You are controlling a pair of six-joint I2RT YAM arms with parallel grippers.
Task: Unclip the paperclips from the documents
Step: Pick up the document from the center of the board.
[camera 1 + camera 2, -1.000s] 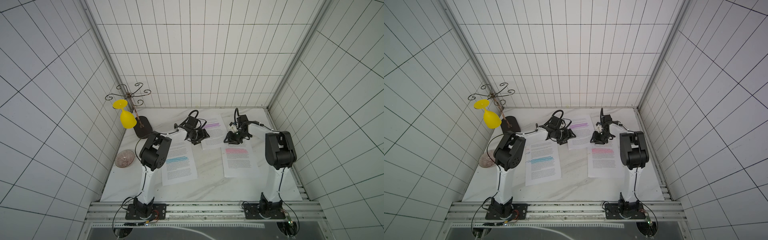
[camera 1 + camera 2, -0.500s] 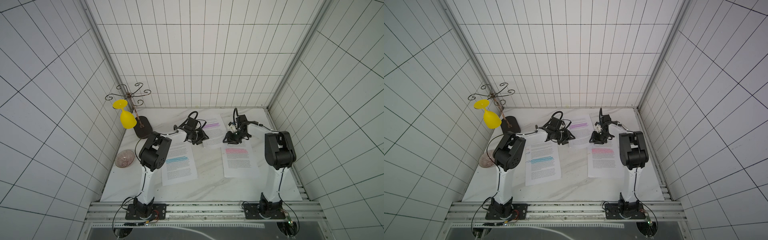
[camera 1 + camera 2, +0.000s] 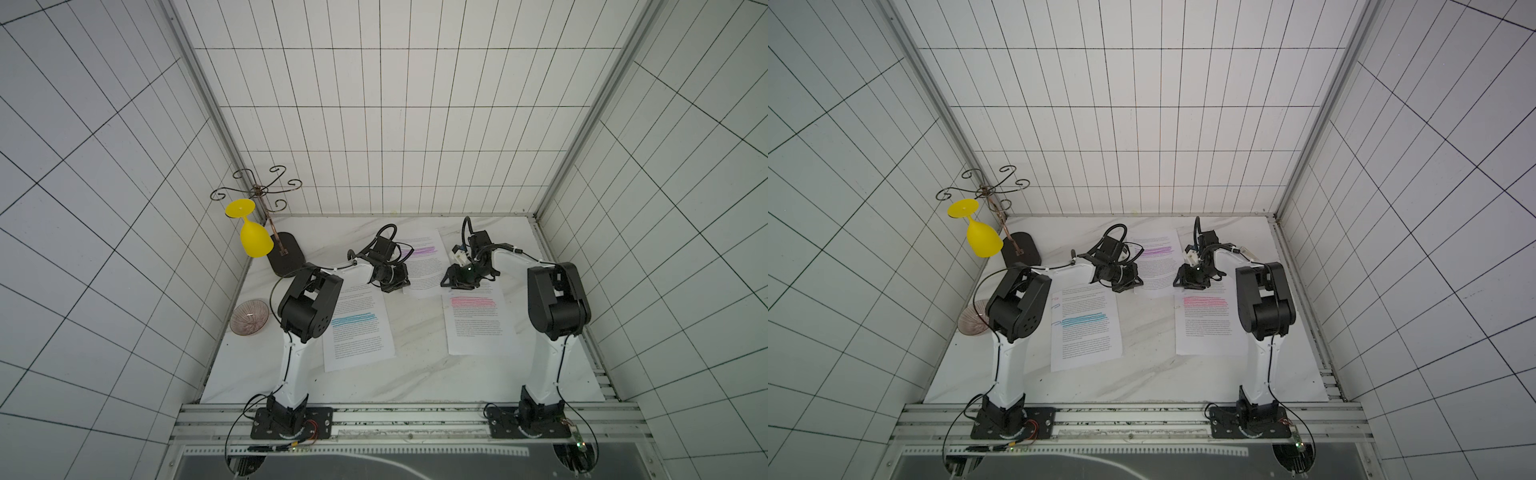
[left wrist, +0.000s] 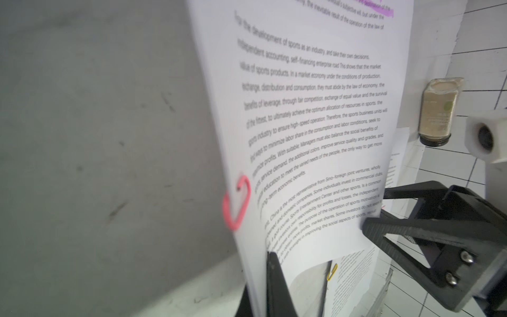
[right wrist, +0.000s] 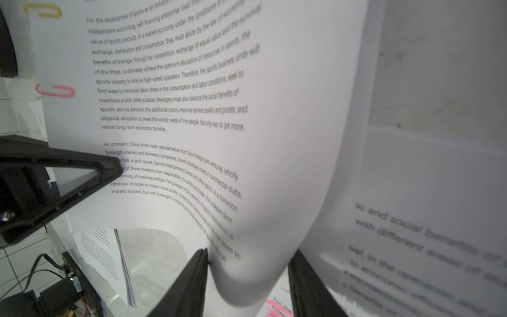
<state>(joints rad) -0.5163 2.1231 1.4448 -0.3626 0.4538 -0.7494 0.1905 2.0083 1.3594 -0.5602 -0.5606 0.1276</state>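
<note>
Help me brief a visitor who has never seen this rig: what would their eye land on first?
Probably the yellow goblet hanging upside down from a wire rack in the far left corner. The left gripper and right gripper meet at the purple-band document at the back, whose near edge is lifted and pinched in the left one. In the left wrist view, a pink paperclip stands out on that sheaf's edge.
</note>
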